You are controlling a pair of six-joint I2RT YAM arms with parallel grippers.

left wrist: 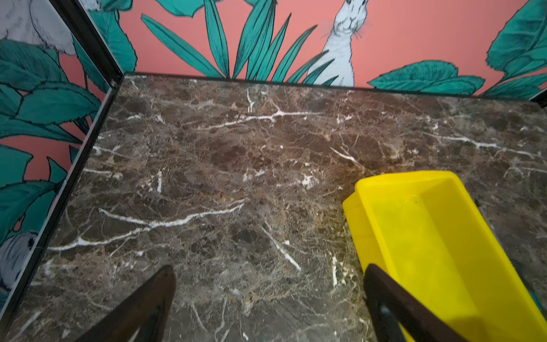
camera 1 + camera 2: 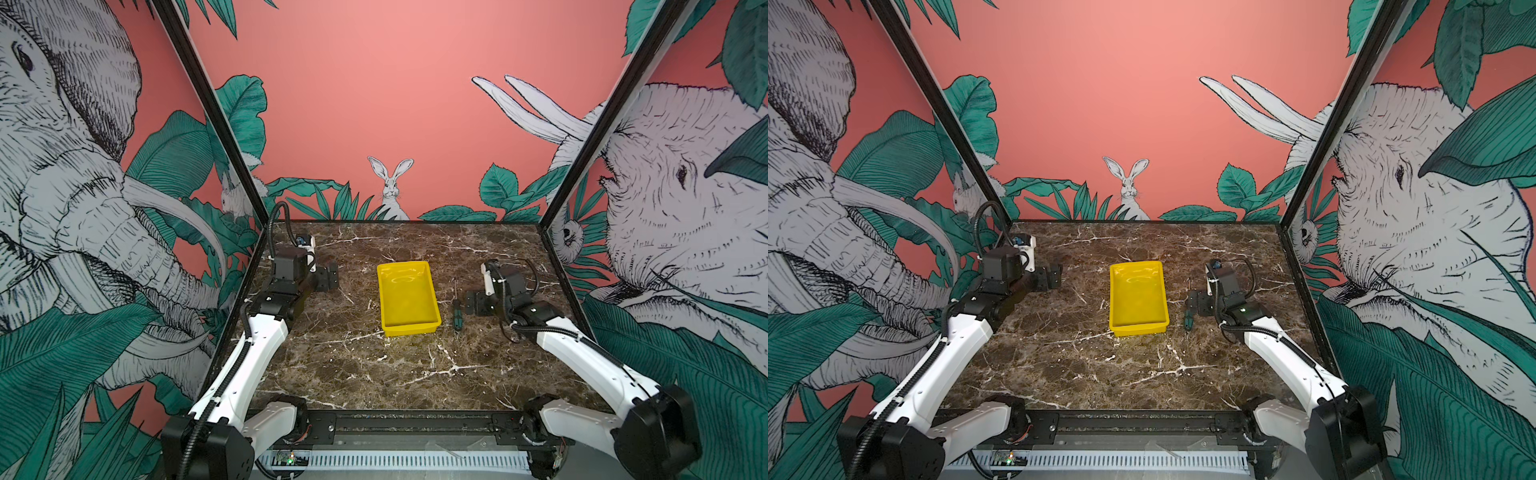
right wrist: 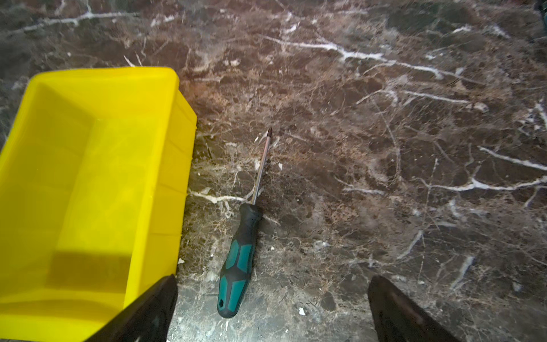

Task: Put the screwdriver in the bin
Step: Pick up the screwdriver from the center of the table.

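From my station the screwdriver [image 3: 242,254] lies flat on the marble tabletop [image 2: 374,374], outside the yellow bin [image 3: 103,71]. It is just beside the bin's long wall on my right arm's side, with a strip of marble between them. Its green-and-black handle points back toward the arm bases and its thin shaft, with a cross tip, points toward the rear wall. In both top views it runs roughly parallel to that wall of the bin [image 2: 409,329].

My right gripper [image 3: 270,284] is spread wide and has hold of nothing. In its wrist view the handle sits in the gap between the two dark fingers [image 3: 159,299], nearer the one that overlaps the bin's corner. In a top view that gripper [image 2: 473,302] sits low, close beside the screwdriver [image 2: 457,309] on the side away from the bin. I cannot tell from there whether it touches the marble.

My left gripper [image 1: 269,271] is also spread wide over bare marble, gripping nothing. One of its fingers overlaps the bin [image 1: 399,180] in the wrist view. In a top view it [image 2: 1054,275] hangs well apart from the bin [image 2: 1138,331], on the far side from the screwdriver [image 2: 1188,319].
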